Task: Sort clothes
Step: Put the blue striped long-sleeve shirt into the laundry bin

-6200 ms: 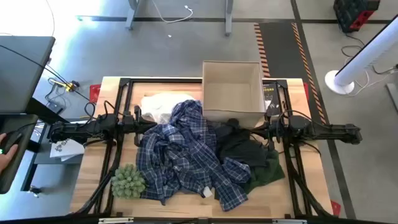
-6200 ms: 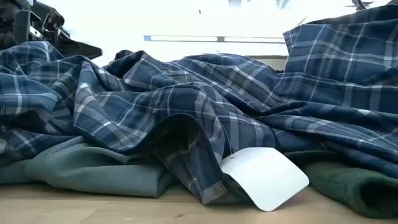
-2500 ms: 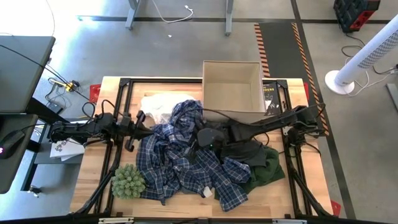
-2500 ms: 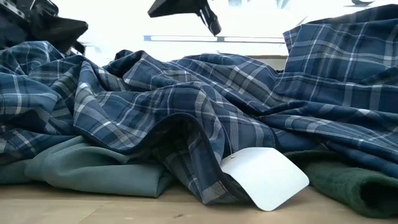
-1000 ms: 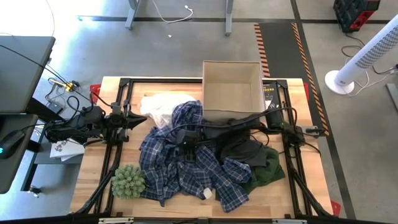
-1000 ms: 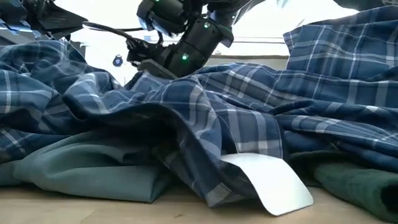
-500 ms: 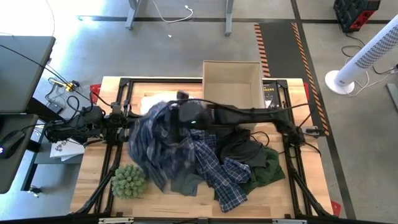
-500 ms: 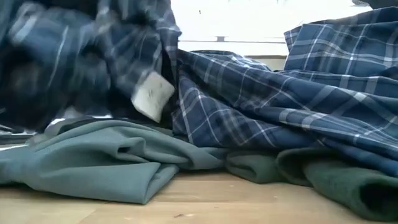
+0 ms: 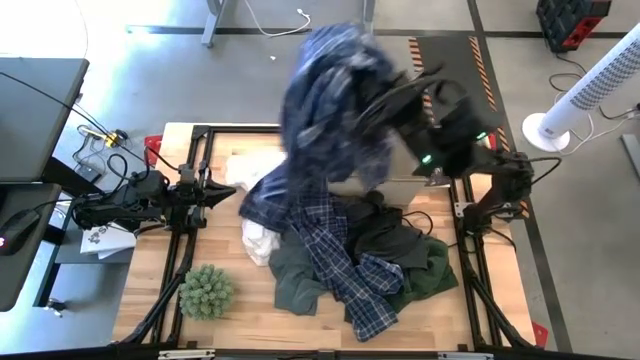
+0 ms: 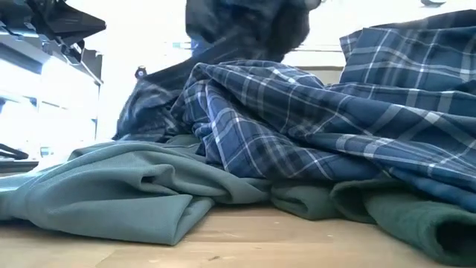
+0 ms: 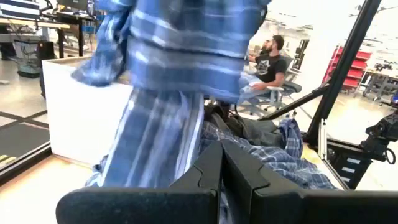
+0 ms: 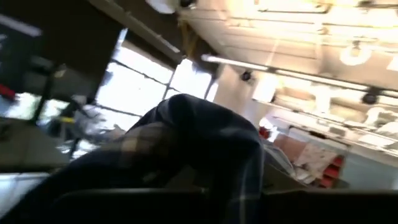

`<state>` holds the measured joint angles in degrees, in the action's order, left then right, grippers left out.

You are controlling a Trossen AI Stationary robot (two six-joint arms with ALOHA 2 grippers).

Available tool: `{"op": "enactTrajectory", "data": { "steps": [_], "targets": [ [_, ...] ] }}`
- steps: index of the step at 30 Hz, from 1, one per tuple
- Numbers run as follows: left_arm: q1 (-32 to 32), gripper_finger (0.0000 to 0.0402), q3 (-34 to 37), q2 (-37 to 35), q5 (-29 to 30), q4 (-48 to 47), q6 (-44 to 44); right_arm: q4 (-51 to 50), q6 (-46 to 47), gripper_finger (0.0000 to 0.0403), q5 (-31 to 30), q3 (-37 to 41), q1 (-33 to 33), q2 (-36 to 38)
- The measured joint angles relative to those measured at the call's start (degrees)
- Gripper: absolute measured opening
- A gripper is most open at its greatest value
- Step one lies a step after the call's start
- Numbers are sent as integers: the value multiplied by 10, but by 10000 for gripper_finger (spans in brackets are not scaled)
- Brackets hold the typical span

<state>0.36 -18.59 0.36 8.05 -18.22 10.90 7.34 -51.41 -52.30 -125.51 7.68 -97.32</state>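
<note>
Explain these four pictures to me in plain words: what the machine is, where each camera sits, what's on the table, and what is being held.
This is a robot with two dark arms at a wooden table, each ending in a two-finger claw. One camera looks straight down, one sits at table height, and one rides on each wrist. The right claw is raised high and clamps the blue plaid shirt, which trails down to the pile. The left claw waits well above the table's left, fingers together. On the table lie a grey garment, a dark green garment, a black garment and a white garment, plus a cardboard box and a spiky green ball.
</note>
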Motion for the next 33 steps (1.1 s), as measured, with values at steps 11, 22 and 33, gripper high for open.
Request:
{"op": "enactTrajectory", "data": {
  "steps": [11, 22, 33],
  "targets": [
    [0, 7, 0, 0, 0, 0, 0, -138, 25, 14, -124, -2, -86, 44],
    [0, 7, 0, 0, -3, 2, 0, -811, 699, 14, 58, 195, -272, 41],
    [0, 7, 0, 0, 0, 10, -15, -480, 662, 23, 391, 522, -362, 34]
  ]
}}
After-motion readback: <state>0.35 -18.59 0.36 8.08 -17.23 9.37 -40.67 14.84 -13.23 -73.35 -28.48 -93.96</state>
